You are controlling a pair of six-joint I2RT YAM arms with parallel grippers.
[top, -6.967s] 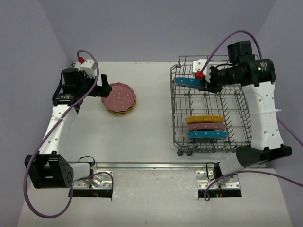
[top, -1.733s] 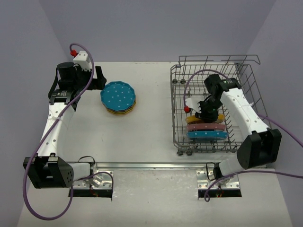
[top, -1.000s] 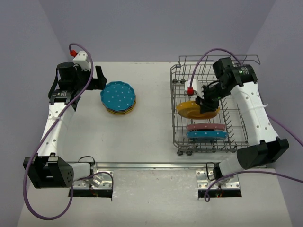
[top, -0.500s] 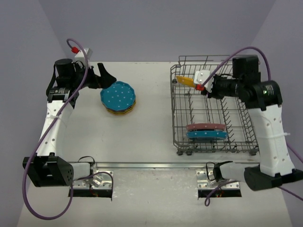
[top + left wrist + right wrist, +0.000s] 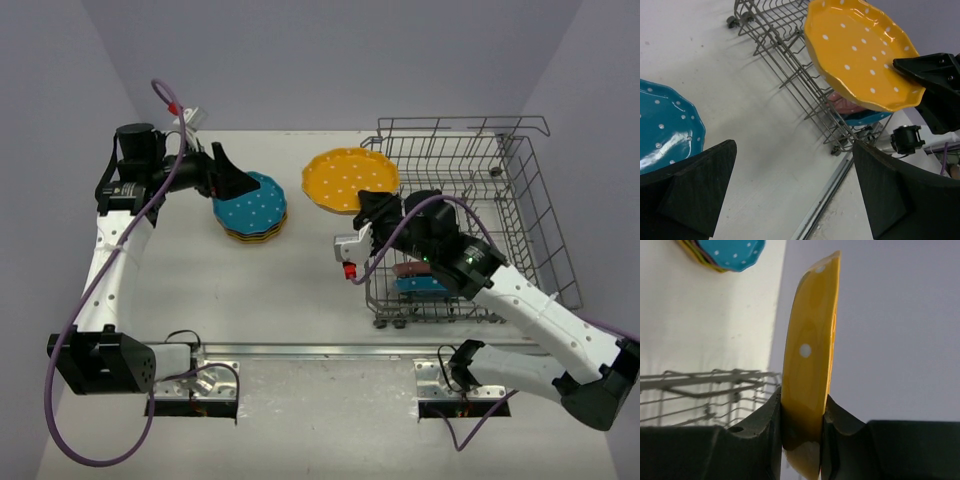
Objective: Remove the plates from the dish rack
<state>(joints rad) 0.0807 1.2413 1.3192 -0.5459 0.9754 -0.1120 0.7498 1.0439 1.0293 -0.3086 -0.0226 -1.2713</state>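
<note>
My right gripper (image 5: 372,207) is shut on the rim of an orange-yellow dotted plate (image 5: 348,179) and holds it in the air left of the grey wire dish rack (image 5: 528,215). In the right wrist view the plate (image 5: 812,360) stands edge-on between the pads. It also shows in the left wrist view (image 5: 860,50). A pink plate (image 5: 410,268) and a blue plate (image 5: 420,285) stay in the rack's near end. A stack of plates with a blue one on top (image 5: 252,207) lies on the table at the left. My left gripper (image 5: 238,183) is open and empty over the stack's left edge.
The table top (image 5: 300,290) is white. A metal rail (image 5: 320,350) runs along its near edge by the arm bases. A red-tipped part (image 5: 349,270) sticks out on the right wrist. Grey walls enclose the table.
</note>
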